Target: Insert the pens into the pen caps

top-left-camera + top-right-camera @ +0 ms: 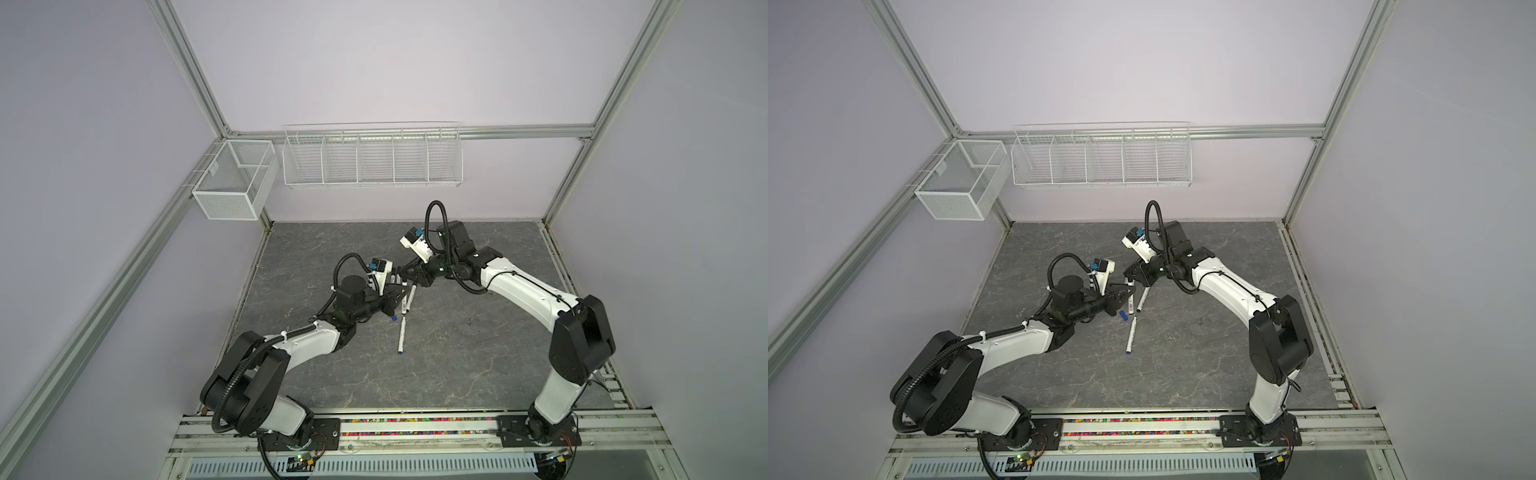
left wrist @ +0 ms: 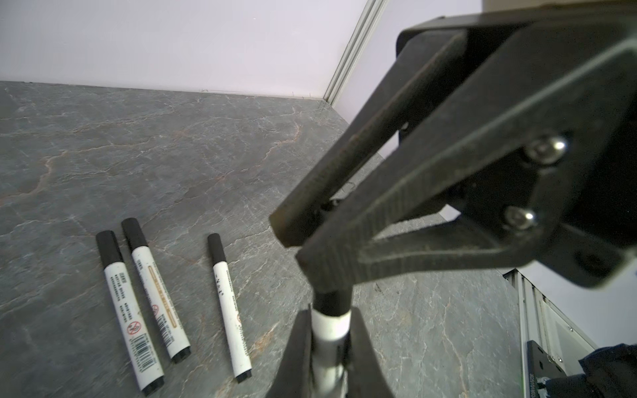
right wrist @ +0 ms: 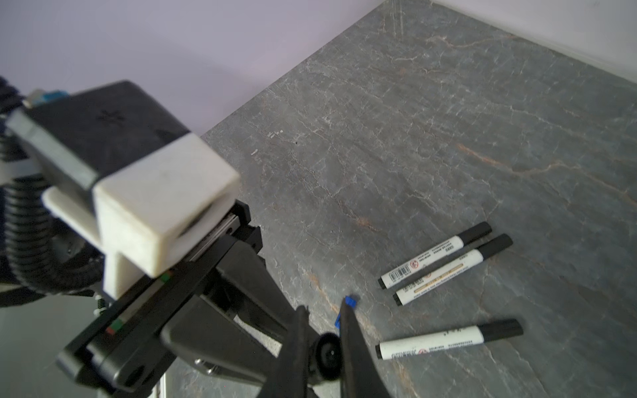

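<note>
Your left claw (image 2: 330, 320) is narrowed onto the white barrel of a pen (image 2: 332, 332), one dark finger (image 2: 296, 344) pressed to each side of it. The pen's long axis runs straight out along those fingers, its black end pointing away from the wrist and into your right claw (image 2: 299, 248).

That right claw is pinched almost closed on the black cap (image 2: 331, 299). Its ribbed, wedge-shaped fingers meet over the cap's far end. In the right wrist view the cap (image 3: 327, 355) shows end-on as a round black disc between the two fingers. Black cap and white barrel meet with no gap that you can see.

Beside the claws, three capped pens (image 2: 155, 293) lie flat on the table (image 2: 172, 155). They are roughly parallel, with their black caps all pointing the same way. Their barrels are smooth white plastic with printed text, and one carries a barcode.

A blue cap (image 1: 1123, 315), short and stubby, lies on the table just below the left claw in both top views. Next to it the blue-tipped pen (image 1: 402, 336) lies uncapped, its long axis running toward the arm bases with the blue tip nearest them.

The table is a matte grey slab veined like stone.
</note>
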You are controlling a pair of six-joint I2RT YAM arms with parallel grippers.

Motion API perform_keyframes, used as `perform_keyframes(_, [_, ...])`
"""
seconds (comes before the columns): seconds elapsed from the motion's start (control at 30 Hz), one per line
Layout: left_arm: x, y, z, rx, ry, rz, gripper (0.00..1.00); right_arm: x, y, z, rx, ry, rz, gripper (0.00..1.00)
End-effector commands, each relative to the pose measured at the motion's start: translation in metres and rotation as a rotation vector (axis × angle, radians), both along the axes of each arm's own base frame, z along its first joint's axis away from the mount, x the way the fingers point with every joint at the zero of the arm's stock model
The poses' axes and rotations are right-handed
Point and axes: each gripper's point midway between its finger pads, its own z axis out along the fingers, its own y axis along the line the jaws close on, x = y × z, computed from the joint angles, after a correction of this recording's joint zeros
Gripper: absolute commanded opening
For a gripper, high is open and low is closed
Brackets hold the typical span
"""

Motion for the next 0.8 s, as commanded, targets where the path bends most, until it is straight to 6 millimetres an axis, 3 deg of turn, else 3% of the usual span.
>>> perform_keyframes(0.0, [0.051,0.028,0.033,-0.068,-0.101,0.262,0.00,-0.022,-0.041,-0.043,-0.132,0.255,-0.106,0.30])
perform_keyframes(0.1, [0.049,0.027,0.011,-0.074,-0.036,0.255,0.00,0.000,-0.044,-0.012,-0.020,0.198,-0.199,0.49])
perform_keyframes(0.17, [0.048,0.028,-0.002,-0.059,0.005,0.262,0.00,0.015,-0.054,0.010,0.057,0.138,-0.284,0.52])
perform_keyframes(0.27, [0.051,0.029,-0.018,-0.030,0.063,0.271,0.00,0.029,-0.077,0.025,0.096,0.066,-0.408,0.54])
perform_keyframes(0.37, [0.062,0.039,-0.035,-0.007,0.148,0.302,0.00,0.032,-0.092,0.017,0.066,0.074,-0.457,0.54])
perform_keyframes(0.5, [0.084,0.061,-0.042,0.024,0.223,0.353,0.00,0.029,-0.101,0.002,0.019,0.105,-0.479,0.53])
perform_keyframes(0.77, [0.108,0.077,-0.086,0.370,0.419,0.330,0.00,0.032,-0.104,-0.015,-0.027,0.138,-0.502,0.53])
